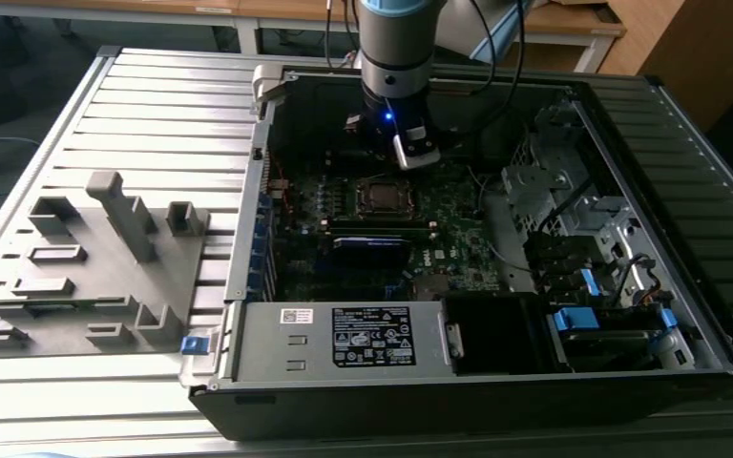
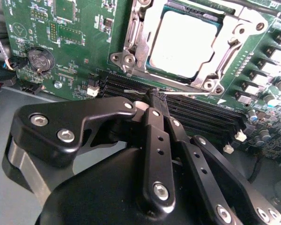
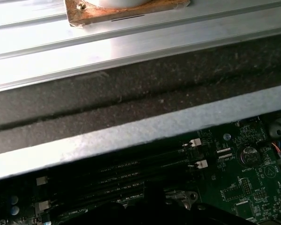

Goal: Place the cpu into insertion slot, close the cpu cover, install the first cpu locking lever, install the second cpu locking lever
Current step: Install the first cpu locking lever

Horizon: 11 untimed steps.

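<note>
Gripper (image 2: pixel 155 97) fingers closed, tips at the thin locking lever (image 2: pixel 187 93) below cpu cover (image 2: pixel 143 33). Looks like stiff, springy wire; I'd push near its free end.

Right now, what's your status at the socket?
Jaws shut, gripper at a locking lever. Seated cpu, cpu cover down over it. Memory slots close beside.

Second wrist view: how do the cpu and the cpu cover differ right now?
The dull silver-grey square cpu is a solid, matte plate; the thin silver metal cpu cover is a shinier open frame. The cpu sits in the middle; the cpu cover lies around it. Both lie flat on the green circuit board.
</note>
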Each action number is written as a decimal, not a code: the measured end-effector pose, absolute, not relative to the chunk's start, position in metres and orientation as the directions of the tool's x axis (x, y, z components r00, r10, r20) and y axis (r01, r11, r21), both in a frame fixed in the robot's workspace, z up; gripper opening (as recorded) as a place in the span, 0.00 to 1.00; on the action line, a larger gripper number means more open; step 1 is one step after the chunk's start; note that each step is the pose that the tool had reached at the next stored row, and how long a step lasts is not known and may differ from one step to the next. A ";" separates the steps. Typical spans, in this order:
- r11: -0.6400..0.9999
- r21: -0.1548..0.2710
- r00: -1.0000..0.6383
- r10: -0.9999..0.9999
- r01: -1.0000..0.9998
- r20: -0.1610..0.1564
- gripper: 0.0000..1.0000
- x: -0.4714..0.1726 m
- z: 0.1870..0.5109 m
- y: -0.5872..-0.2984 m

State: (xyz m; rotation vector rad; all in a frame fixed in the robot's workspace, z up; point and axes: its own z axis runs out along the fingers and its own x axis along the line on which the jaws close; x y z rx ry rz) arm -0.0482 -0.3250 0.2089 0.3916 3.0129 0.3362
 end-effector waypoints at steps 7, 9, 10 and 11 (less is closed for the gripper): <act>0.936 0.228 -0.956 0.289 0.270 -0.056 0.11 -0.048 0.208 -0.325; 0.935 0.228 -0.955 0.290 0.271 -0.056 0.11 -0.048 0.208 -0.325; 0.935 0.228 -0.955 0.290 0.271 -0.056 0.11 -0.048 0.208 -0.325; 0.935 0.228 -0.955 0.290 0.271 -0.056 0.11 -0.048 0.208 -0.325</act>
